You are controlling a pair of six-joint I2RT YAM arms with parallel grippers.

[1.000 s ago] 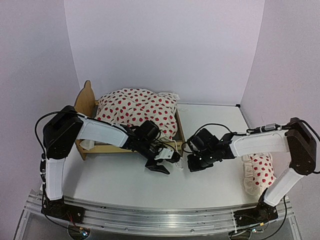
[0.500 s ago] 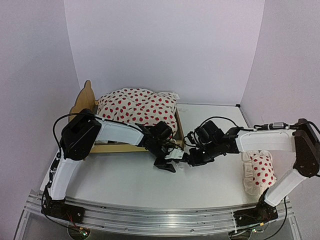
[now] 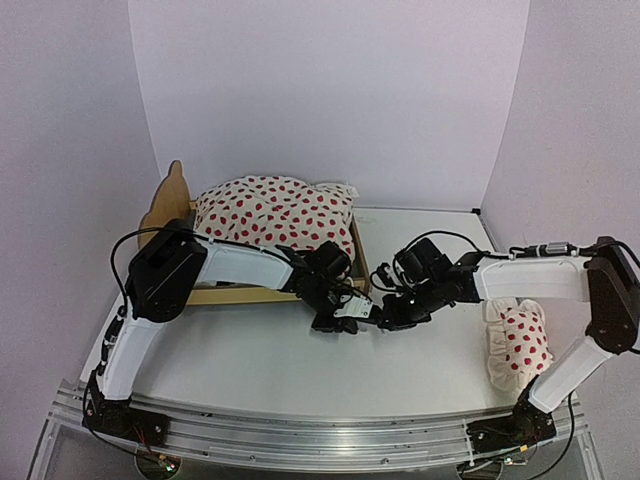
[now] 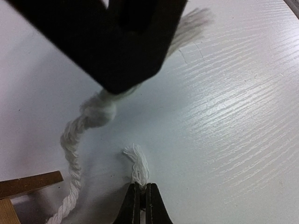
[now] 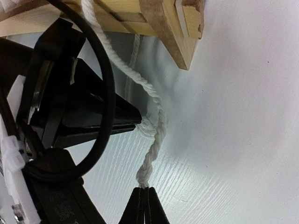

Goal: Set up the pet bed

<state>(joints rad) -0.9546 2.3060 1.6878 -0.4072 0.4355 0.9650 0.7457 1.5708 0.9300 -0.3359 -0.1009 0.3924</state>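
Pinching a short frayed cord end (image 4: 137,163) just above the white surface (image 4: 233,116), the left jaws are shut tight, with only the tuft showing past their tips. The right jaws are closed too, on the tail of a twisted white cord (image 5: 154,116) that runs down from the wooden foot corner of the pet bed (image 3: 172,205). The two sets of jaws sit just beside each other. The bed stands at the back left of the surface, its eared headboard furthest left and its foot corner pointing towards the middle, where both pairs of jaws meet. A red-dotted duvet (image 3: 275,215) is heaped on it, and a matching pillow (image 3: 518,345) lies well apart on the right. The plywood frame looks light and stiff, so a hard pull on either cord would probably drag it across the smooth surface rather than tension the line. The cords are soft, limp and unravelling, and a pinch on the tuft alone seems likely to slip. A firmer hold would be slightly back, on the twisted part. If the frame needs steadying, the side rail or footboard post looks sturdier than the thin headboard.
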